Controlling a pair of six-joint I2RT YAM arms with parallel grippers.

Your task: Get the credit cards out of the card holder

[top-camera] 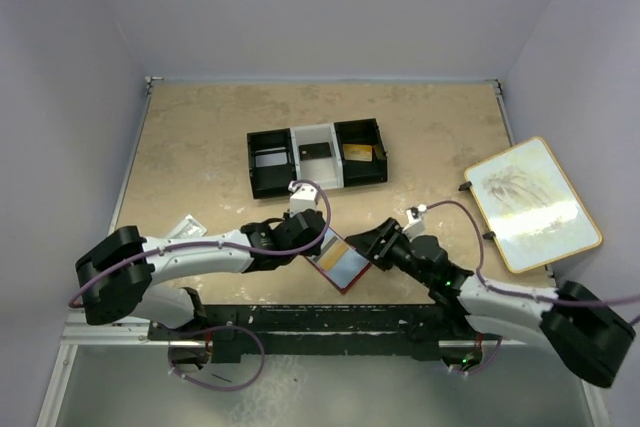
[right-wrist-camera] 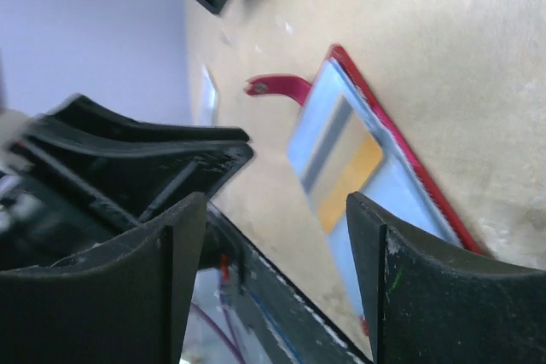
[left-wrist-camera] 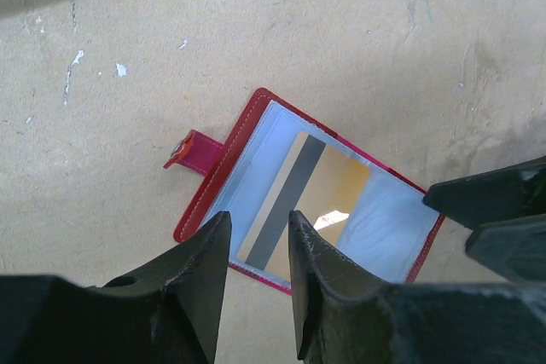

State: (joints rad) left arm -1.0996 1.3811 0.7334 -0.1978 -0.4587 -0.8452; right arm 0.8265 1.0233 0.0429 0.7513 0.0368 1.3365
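The red card holder [top-camera: 338, 265] lies open on the table near the front edge, pale blue panels up, with its snap tab [left-wrist-camera: 192, 153] sticking out. A gold credit card [left-wrist-camera: 328, 198] with a grey stripe sits under the clear inner pocket; it also shows in the right wrist view [right-wrist-camera: 348, 170]. My left gripper [left-wrist-camera: 258, 229] is open with a narrow gap and hovers above the holder's back-left end, holding nothing. My right gripper [right-wrist-camera: 273, 215] is wide open beside the holder's [right-wrist-camera: 326, 115] other end, also empty.
A black-and-white three-compartment tray [top-camera: 316, 172] stands behind the holder, with a dark flat item [top-camera: 318, 150] and a gold one [top-camera: 357, 152] in it. A framed white board [top-camera: 533, 202] lies at the right. A clear packet [top-camera: 188, 227] lies at the left. The black front rail [top-camera: 330, 322] is close by.
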